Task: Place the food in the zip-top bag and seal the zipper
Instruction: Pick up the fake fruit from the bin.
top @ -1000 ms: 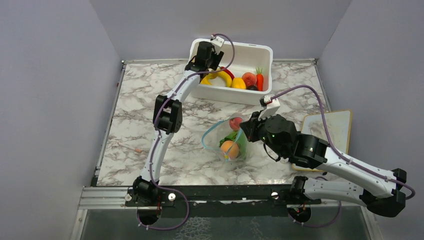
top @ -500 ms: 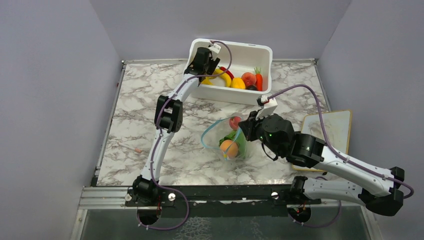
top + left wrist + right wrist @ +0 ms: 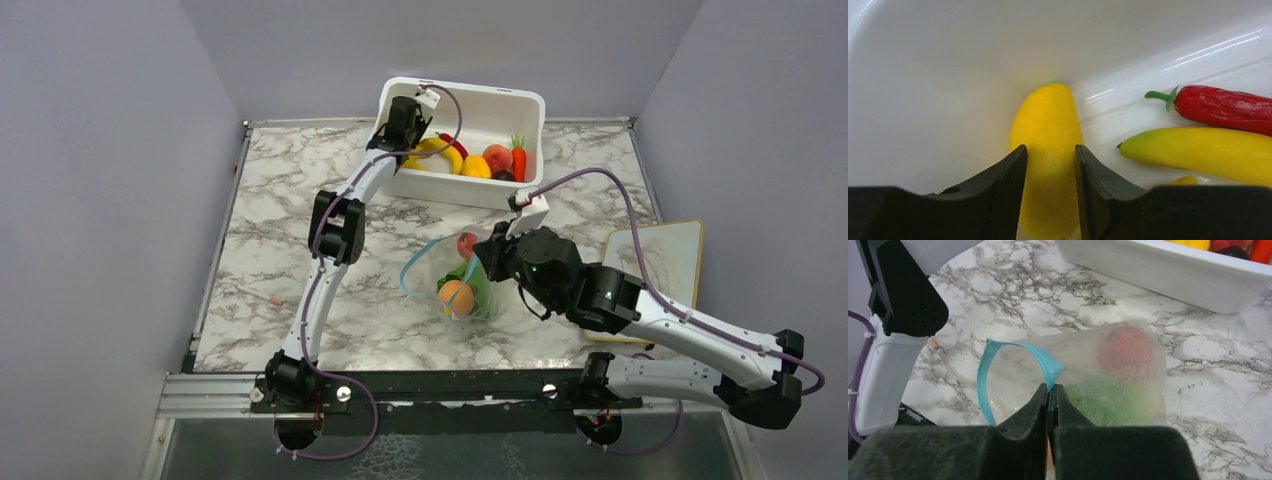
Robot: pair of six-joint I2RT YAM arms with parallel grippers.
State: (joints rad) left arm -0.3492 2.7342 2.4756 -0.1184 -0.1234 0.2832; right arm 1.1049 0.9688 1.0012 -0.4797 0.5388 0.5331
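walls (image 3: 100,200): plain grey-lilac | table (image 3: 270,200): white marble, grey veins | light: even, soft

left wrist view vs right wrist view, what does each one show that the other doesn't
Left wrist only: the left claw open over a yellow oval fruit, with a red chilli and a banana beside it. Right wrist only: the right claw shut on the zipper of the zip-top bag, a peach and lettuce inside, on the marble table. Both: the white tub.
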